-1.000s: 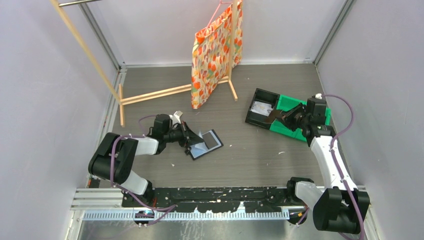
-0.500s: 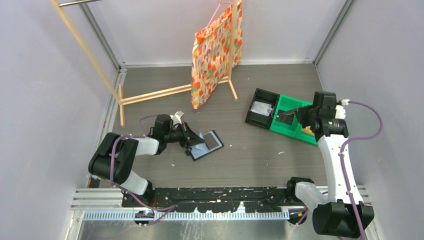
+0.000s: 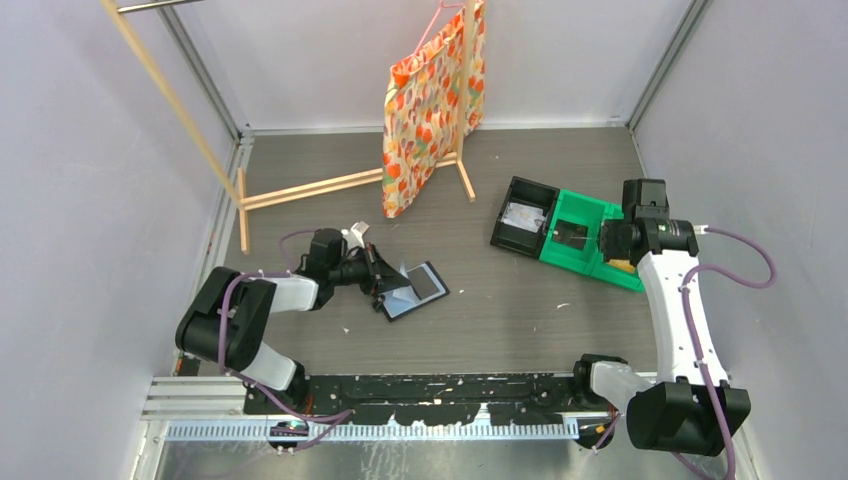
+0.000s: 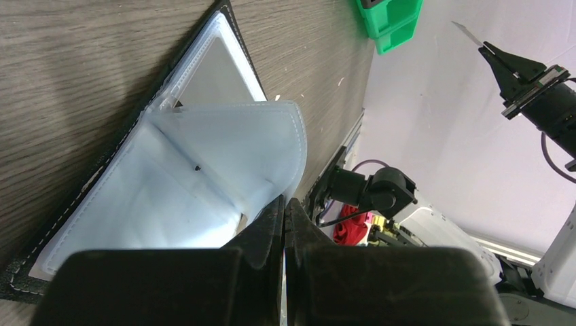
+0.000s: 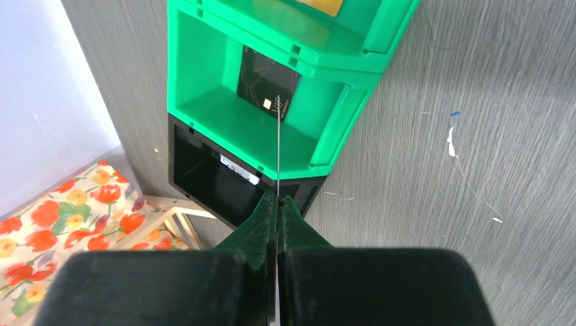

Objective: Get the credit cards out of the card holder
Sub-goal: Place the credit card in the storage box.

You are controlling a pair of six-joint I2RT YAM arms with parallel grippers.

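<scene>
The card holder (image 3: 418,286) lies open on the table, black outside and pale blue-grey inside (image 4: 170,176). My left gripper (image 3: 385,283) is shut on the edge of its inner flap and holds that flap lifted (image 4: 284,202). My right gripper (image 3: 592,238) is shut on a thin card (image 3: 572,235) above the green bin (image 3: 600,212). In the right wrist view the gripper (image 5: 278,198) holds this card edge-on as a thin line (image 5: 278,142). A dark card (image 5: 261,78) lies inside the green bin (image 5: 204,102).
A black open-topped bin (image 3: 510,235) with a whitish card (image 3: 523,215) stands left of the green bin; it also shows in the right wrist view (image 5: 204,170). A patterned bag (image 3: 425,110) hangs on a wooden rack (image 3: 310,187) at the back.
My right arm has swung right and turned, carrying its card from the black bin's edge to over the green bin. The left arm and card holder have not moved.
</scene>
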